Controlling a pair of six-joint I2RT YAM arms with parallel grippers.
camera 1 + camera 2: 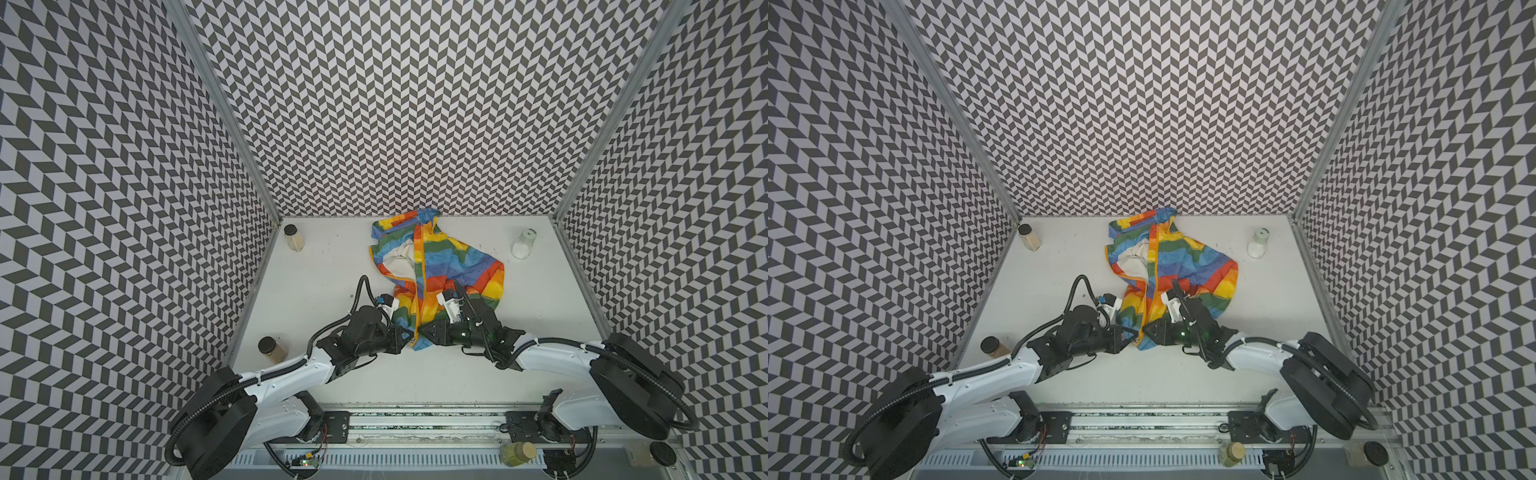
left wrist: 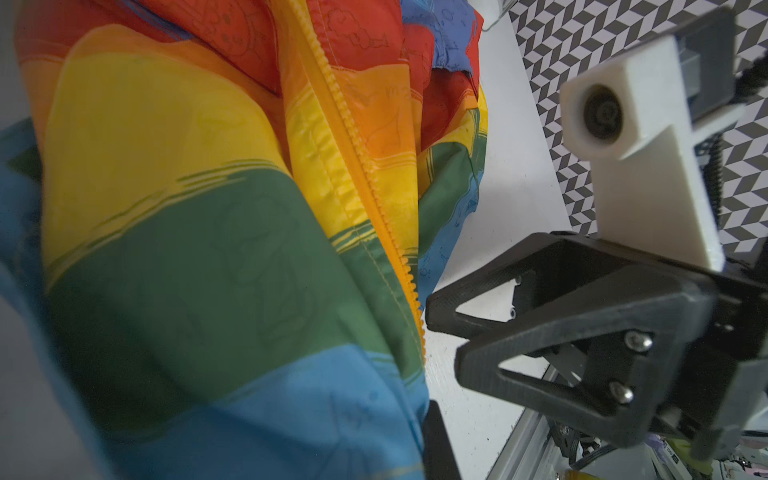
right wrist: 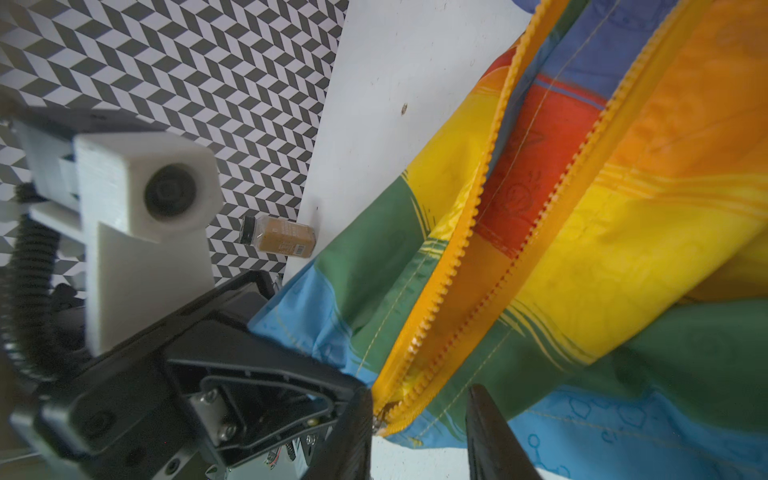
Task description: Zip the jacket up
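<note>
Left gripper (image 1: 409, 336) is shut on the blue edge of the jacket (image 1: 457, 259), which is laid mid-frame on the table (image 1: 316, 270). Right gripper (image 3: 419, 390) is seen slightly open, the zipper (image 3: 455, 262) end just off its fingertips.

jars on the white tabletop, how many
3: beige jar far left corner, white jar far right, brown jar near left edge. The jacket may hide more.
</note>
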